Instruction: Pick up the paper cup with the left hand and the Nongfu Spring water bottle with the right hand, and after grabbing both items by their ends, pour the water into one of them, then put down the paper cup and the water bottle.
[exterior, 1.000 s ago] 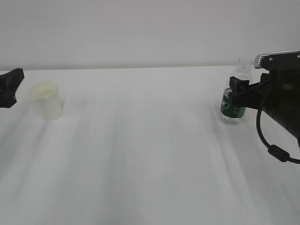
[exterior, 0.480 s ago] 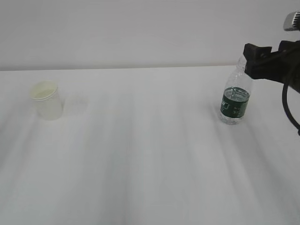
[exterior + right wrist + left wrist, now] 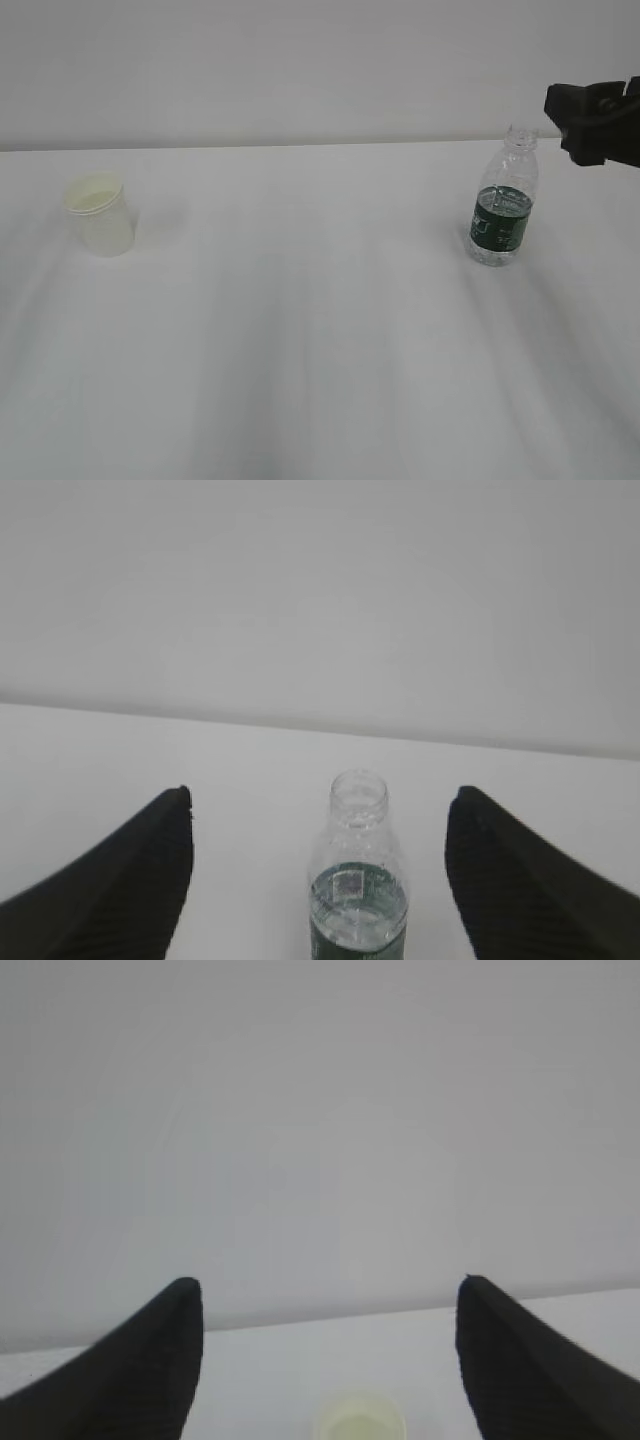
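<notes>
Looking through my left wrist camera, I see the two black fingers (image 3: 130, 1370) of the left hand (image 3: 325, 1360) spread wide in the near corners, with nothing between them. Just beyond and below the tips, roughly centred in the gap, the cream mouth of the paper cup (image 3: 360, 1425) peeks up at the bottom edge of that view; it stands on the white table (image 3: 280, 1370), clear of both fingers. From my right wrist camera the picture is much the same: the right hand (image 3: 318, 875) has its jaws held wide apart, one dark finger (image 3: 110, 880) low on each side, gripping nothing. The Nongfu Spring water bottle (image 3: 358, 890) stands upright ahead of them, between the two tips but farther out, touching neither, its open uncapped neck toward me and the water (image 3: 358, 918) level showing inside just above the green label. Turning to the exterior view, I see the cup (image 3: 100, 215) upright at the left of the table (image 3: 300, 350), and my left arm does not appear in that view at all. On the right the bottle (image 3: 503, 205) stands upright, water filling it to about the top of the label. The right hand (image 3: 590, 125) shows only as a black shape at the upper right edge, level with the bottle's neck and a little to its right, apart from it. Behind everything is a plain pale wall (image 3: 300, 70).
</notes>
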